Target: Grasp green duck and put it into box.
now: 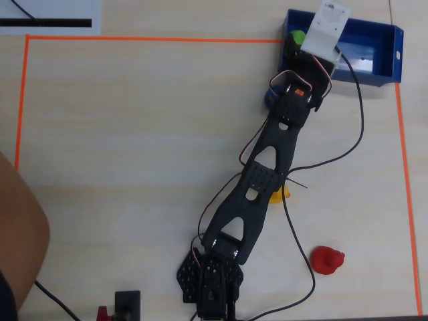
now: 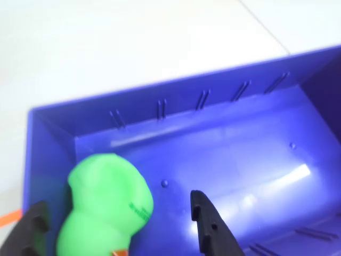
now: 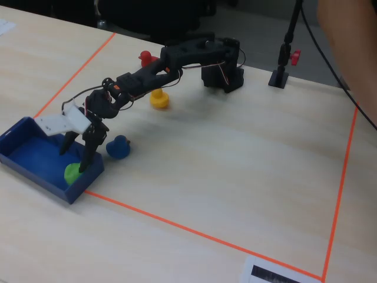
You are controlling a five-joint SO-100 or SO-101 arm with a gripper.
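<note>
Gripper (image 2: pixel 120 226) gapes wide, holding nothing; green duck (image 2: pixel 104 210) sits between its fingers inside the box (image 2: pixel 224 114). Lift straight up without nudging it.

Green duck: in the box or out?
In. The green duck rests on the box floor, between the open gripper fingers.

Orange tape (image 3: pixel 194 231) marks a rectangle on the pale wood table (image 3: pixel 235 171); inside it a blue duck (image 3: pixel 118 147), a yellow duck (image 3: pixel 159 99) and a red duck (image 1: pixel 328 260) sit well apart, with a black stand (image 3: pixel 279 76) at the table's edge.
</note>
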